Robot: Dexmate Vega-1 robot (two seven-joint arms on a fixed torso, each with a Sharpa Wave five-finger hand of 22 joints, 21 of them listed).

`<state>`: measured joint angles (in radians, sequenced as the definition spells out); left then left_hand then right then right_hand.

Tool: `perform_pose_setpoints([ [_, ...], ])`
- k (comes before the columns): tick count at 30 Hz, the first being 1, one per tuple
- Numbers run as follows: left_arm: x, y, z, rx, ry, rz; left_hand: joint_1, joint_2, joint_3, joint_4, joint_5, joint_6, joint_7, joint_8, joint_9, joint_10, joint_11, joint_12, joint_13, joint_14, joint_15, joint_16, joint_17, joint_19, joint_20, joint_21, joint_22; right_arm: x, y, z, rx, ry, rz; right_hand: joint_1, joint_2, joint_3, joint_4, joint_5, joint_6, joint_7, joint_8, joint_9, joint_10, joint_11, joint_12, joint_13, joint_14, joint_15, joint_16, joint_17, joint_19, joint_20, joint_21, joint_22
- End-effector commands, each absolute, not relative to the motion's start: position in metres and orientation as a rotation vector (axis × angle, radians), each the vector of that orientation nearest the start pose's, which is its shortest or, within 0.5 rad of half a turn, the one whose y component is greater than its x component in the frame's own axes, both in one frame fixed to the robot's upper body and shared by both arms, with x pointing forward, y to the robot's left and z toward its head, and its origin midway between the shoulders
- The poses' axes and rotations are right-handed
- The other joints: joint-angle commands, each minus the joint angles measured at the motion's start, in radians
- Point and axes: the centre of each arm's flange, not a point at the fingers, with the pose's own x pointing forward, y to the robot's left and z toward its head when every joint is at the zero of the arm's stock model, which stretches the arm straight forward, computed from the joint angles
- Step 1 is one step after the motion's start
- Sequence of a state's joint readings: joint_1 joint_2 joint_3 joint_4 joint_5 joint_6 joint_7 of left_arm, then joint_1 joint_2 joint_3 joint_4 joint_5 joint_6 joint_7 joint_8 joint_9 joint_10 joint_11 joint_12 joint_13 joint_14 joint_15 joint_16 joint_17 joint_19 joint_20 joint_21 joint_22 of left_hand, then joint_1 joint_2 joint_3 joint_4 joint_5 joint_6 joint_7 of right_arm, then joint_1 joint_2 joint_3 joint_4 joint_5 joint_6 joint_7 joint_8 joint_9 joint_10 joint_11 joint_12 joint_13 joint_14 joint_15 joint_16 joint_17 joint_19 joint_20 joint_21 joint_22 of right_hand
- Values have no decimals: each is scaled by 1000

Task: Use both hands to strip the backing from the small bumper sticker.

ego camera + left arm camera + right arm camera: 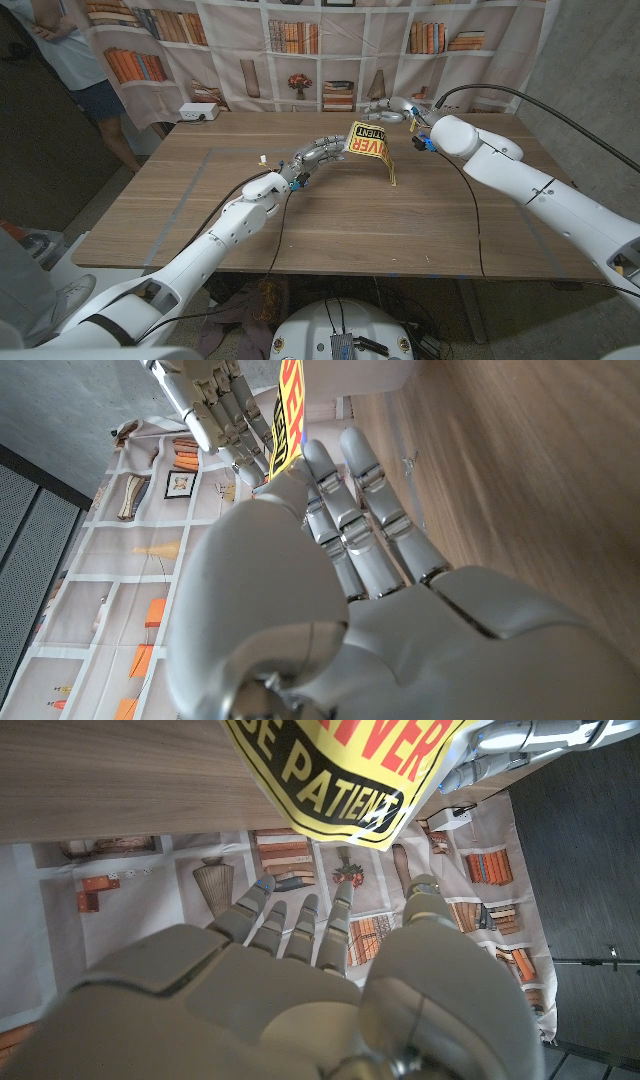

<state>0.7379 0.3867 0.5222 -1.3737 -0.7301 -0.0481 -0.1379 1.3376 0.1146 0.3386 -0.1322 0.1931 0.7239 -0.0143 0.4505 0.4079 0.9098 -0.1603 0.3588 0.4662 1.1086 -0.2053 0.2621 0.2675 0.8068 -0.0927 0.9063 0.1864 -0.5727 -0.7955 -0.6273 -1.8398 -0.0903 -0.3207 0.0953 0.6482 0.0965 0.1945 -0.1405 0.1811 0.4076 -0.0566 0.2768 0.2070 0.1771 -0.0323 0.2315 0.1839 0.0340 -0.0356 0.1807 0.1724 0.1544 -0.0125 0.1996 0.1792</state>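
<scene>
The small bumper sticker (367, 142) is yellow with red and black lettering and hangs in the air over the far middle of the table. A narrow yellow strip (390, 170) droops from its right end towards the wood. My left hand (318, 152) pinches the sticker's left edge between thumb and fingers; in the left wrist view the sticker (288, 410) stands edge-on above that hand (340, 560). My right hand (390, 108) hovers just behind the sticker's upper right corner, fingers apart and holding nothing. In the right wrist view the sticker (350, 770) hangs just beyond the right hand's (300, 990) spread fingertips.
A white power box (197, 112) sits at the table's far left edge. A person (70, 50) stands behind the left corner. A black cable (473, 225) trails across the right side of the wooden table (330, 230). A bookshelf-print curtain (300, 40) closes the back.
</scene>
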Motion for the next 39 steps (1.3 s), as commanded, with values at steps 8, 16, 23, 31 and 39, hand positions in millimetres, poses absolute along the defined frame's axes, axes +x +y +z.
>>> perform_pose_setpoints([
  [8, 655, 139, -16, -122, -495, -577, -1, -6, 9, -2, 5, 15, 0, -8, 1, -7, -21, -6, 3, 0, -31, -7, 5, -7, -94, 14, 1, 588, -195, 113, -1125, -575, 155, -2, -17, -7, 1, -4, -1, 26, -9, 3, 5, 26, -5, 3, -6, -44, -2, 2, -3, 6, -1, 2],
  [16, 654, 138, -16, -116, -486, -569, -10, -6, 9, 3, 8, 14, -12, -14, 0, -24, -27, -12, 9, -6, -29, -11, 7, -21, -92, 14, -1, 587, -192, 115, -1153, -567, 163, -3, -23, -11, 0, -4, 16, 29, -7, 3, 5, 39, -6, 3, -7, -25, -1, 2, -6, 9, -2, 2],
  [23, 652, 137, -16, -118, -484, -552, -12, -5, 10, 4, 11, 16, -14, -16, -1, -21, -31, -11, 12, -9, -30, -11, 8, -26, -93, 14, -2, 586, -190, 117, -1165, -564, 176, -2, -26, -13, 0, -4, 30, 39, -5, 3, 2, 48, -8, 3, -12, -19, -3, 2, -11, 12, -4, 2],
  [31, 652, 137, -16, -125, -469, -570, -14, -3, 12, 5, 13, 21, -17, -17, -3, -17, -34, -10, 16, -9, -31, -11, 10, -30, -93, 17, -1, 585, -190, 118, -1164, -566, 187, -1, -26, -13, 0, -4, 42, 31, -4, 3, -1, 48, -9, 3, -26, -17, -6, 2, -21, 12, -7, 2],
  [39, 653, 137, -14, -106, -467, -577, -15, -3, 12, 5, 13, 26, -18, -16, -3, -13, -34, -8, 18, -7, -31, -11, 12, -31, -93, 20, -1, 585, -187, 116, -1163, -564, 191, 2, -20, -12, 1, -3, 90, 6, 9, 4, -8, 45, -12, 3, -41, -15, -7, 2, -29, 10, -8, 3],
])
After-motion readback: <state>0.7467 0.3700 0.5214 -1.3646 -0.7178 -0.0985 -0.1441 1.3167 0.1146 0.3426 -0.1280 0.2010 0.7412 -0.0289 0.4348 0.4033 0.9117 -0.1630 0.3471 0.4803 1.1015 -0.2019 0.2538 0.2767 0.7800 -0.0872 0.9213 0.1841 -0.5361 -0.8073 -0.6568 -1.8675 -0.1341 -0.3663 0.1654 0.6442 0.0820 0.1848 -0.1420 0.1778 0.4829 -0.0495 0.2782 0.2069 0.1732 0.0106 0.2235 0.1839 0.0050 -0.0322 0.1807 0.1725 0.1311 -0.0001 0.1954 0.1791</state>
